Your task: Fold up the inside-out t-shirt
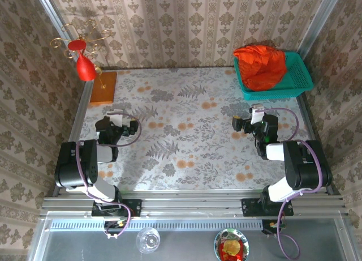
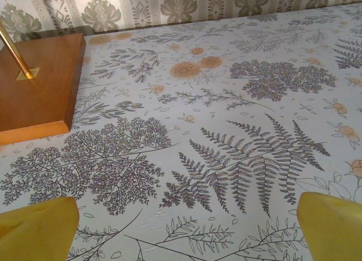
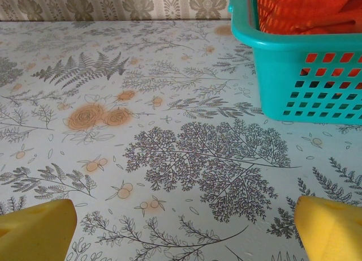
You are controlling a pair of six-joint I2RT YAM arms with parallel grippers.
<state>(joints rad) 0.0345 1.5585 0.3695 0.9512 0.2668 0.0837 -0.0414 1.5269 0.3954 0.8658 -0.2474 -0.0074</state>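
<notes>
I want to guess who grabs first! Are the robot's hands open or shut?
Left hand: open, holding nothing.
Right hand: open, holding nothing.

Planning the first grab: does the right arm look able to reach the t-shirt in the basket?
Probably yes: the t-shirt is heaped above the rim of the teal basket, just ahead of the open right gripper, and nothing stands between them.

No readable text, labels, brands, numbers, no signs anywhere

The t-shirt (image 1: 260, 65) lies bunched in the basket (image 1: 283, 93), its lower folds hidden by the walls.
</notes>
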